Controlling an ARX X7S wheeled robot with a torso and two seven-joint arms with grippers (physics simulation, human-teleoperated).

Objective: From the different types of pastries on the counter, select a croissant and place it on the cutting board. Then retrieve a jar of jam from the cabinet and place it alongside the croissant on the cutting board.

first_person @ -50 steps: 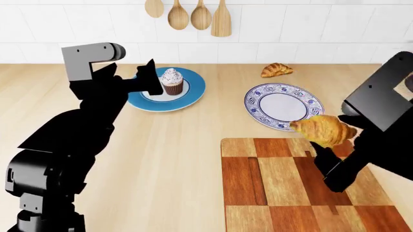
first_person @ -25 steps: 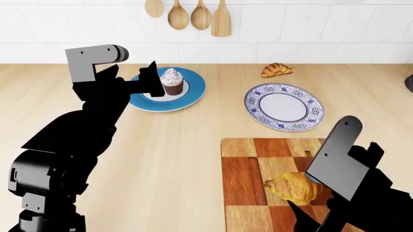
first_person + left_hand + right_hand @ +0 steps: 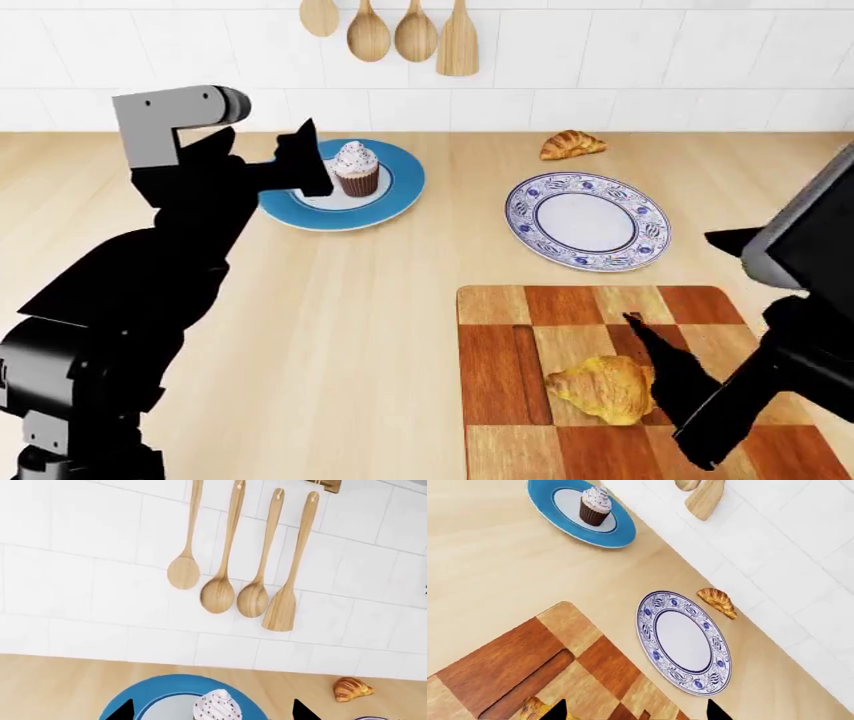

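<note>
Risk first: right pincer [image 3: 651, 365] hung well above plump pale golden flaky croissant [image 3: 603, 388], clear of it. Judged likely to nudge or roll the pastry across the board only if lowered again and swung sideways; safer kept lifted. Fingers seen spread wide in right wrist view, gripping nothing, croissant's edge [image 3: 534, 709] below one tip.

Second risk: little room left for a jar beside the pastry if shoved toward board's middle. Jam jar and cabinet not in view; nothing to be said of their reach.

Third risk: left pincer [image 3: 300, 160] poised just beside chocolate cupcake with white sprinkled frosting [image 3: 355, 168] on round blue plate [image 3: 400, 200] near counter's far edge. Fingers apart in left wrist view, empty. Careless torso turn judged apt to knock the cupcake over.

Croissant: lying flat on checkered tan and reddish-brown wooden cutting board [image 3: 501, 400], nearer its near edge than its far edge, roughly midway between the side edges. Crescent form, ridged layers, looked intact. Board at near right corner of light beige wood-grain counter [image 3: 374, 330].
</note>
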